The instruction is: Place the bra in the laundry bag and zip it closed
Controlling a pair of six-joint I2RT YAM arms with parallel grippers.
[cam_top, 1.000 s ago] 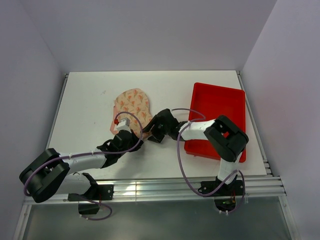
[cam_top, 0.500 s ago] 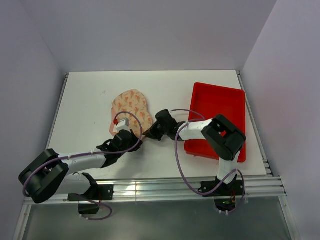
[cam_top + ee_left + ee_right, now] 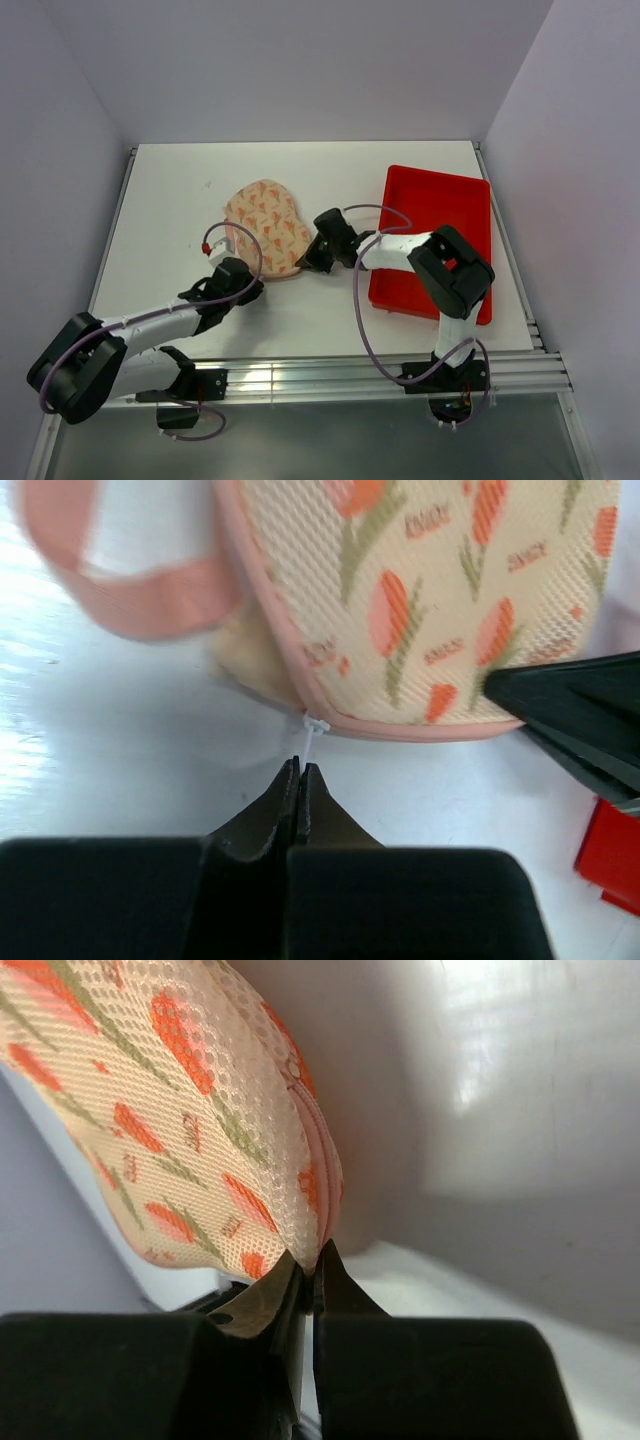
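Just left of red plastic tray (image 3: 440, 210): cream-pink flower-print mesh laundry bag (image 3: 265, 222), likely light and floppy. Pale peach bra (image 3: 243, 658) peeking at seam beside pink loop (image 3: 130, 605). Left gripper (image 3: 300, 778) clamped on thin white zipper pull (image 3: 314, 726); right gripper (image 3: 312, 1265) pinching bag's seam edge. Best gripped at rim, kept taut.

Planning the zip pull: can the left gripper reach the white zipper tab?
Likely yes: the white zipper tab on the laundry bag's edge lies at the left gripper's shut tips, nothing between; it may be pinched.

Overhead view from behind, looking down, wrist views close up, all sharing the laundry bag (image 3: 262, 215)
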